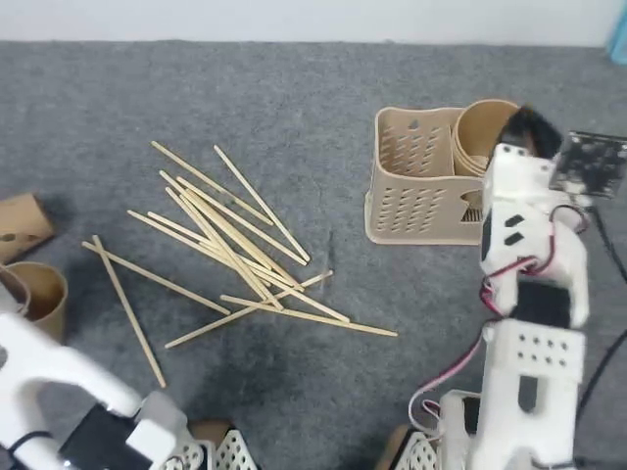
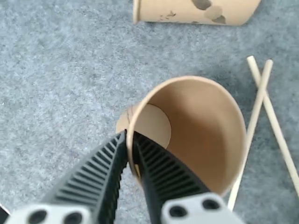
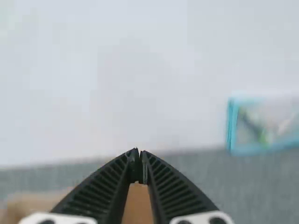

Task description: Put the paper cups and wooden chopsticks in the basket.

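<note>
— What sort of place is this?
— A robotics test bench, I'd say: flat grey felt mat (image 1: pixel 294 88) spread below my right gripper (image 3: pixel 139 156), plain white wall (image 3: pixel 117 70) beyond it, bare black circuit board (image 1: pixel 593 162) just beside it.

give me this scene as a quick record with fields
left gripper: shut on the rim of a paper cup, one finger inside, one outside
second cup: lying on its side near the held one
third cup: in the basket, at the end nearest the right arm
chopsticks: scattered on the grey mat, left of the basket
right gripper: shut, empty, raised by the basket
left to do: two cups, the scattered chopsticks
</note>
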